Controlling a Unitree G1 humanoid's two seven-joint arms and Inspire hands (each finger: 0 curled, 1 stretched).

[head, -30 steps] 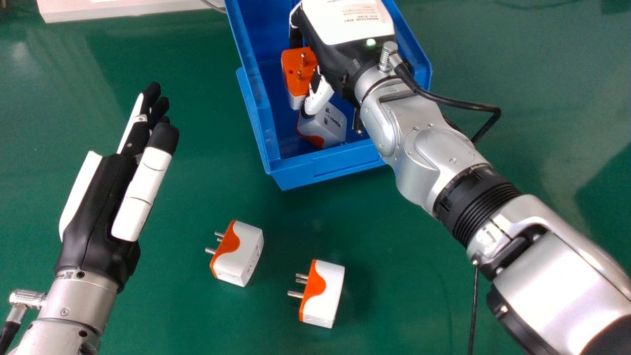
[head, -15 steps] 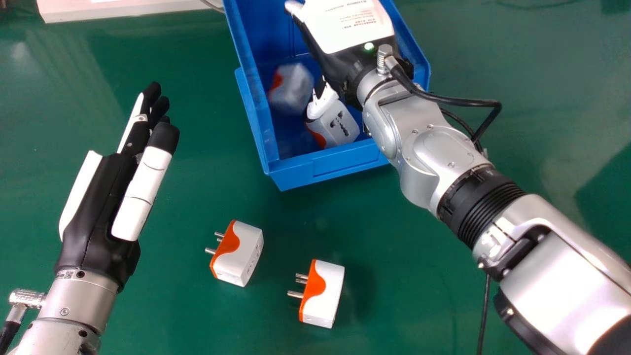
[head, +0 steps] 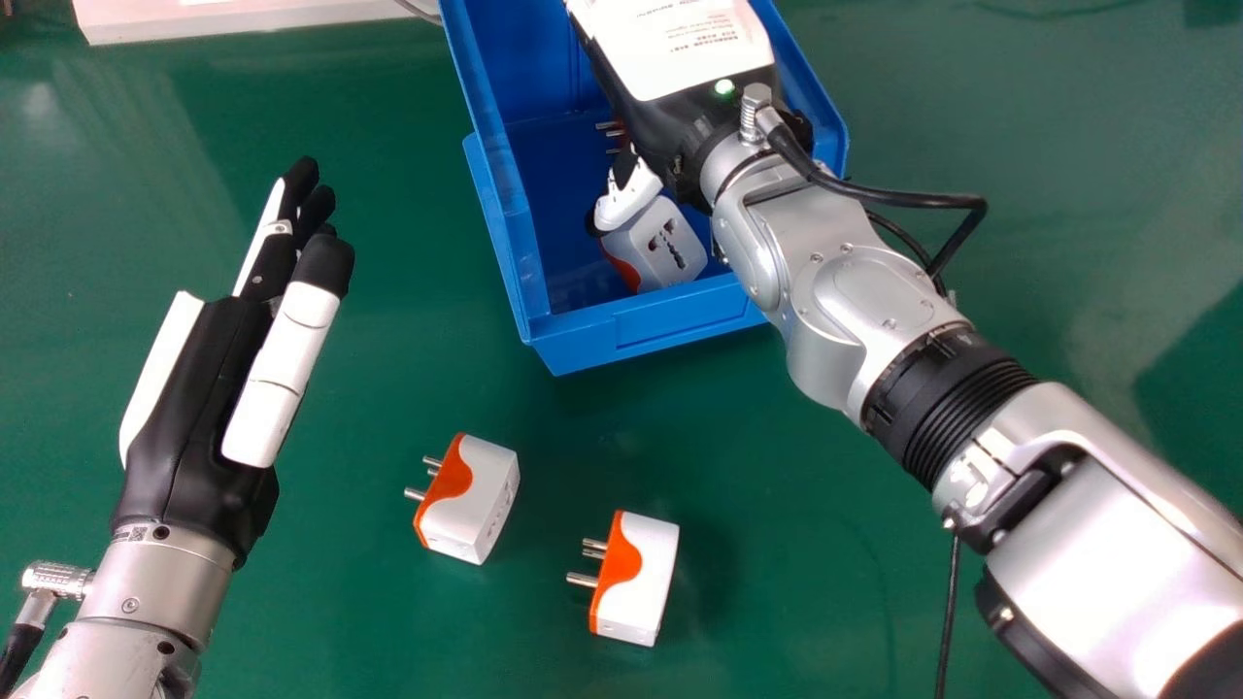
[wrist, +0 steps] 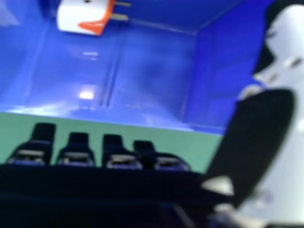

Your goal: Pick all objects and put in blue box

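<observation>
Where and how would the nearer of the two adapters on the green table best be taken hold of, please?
Probably by the nearer adapter's white body, coming down from above and pinching across its near and far ends: the metal prongs stick out sideways towards the robot's left, leaving those ends free.

from my end this looks like a robotics lab or workshop, judging by the plain green tabletop (head: 825, 582), blue plastic parts bin (head: 641, 335) and cabled silver robot arm (head: 825, 291).

There are four plug adapters (head: 471, 500); one blue box (head: 680, 322); two robot hands (head: 209, 388).
</observation>
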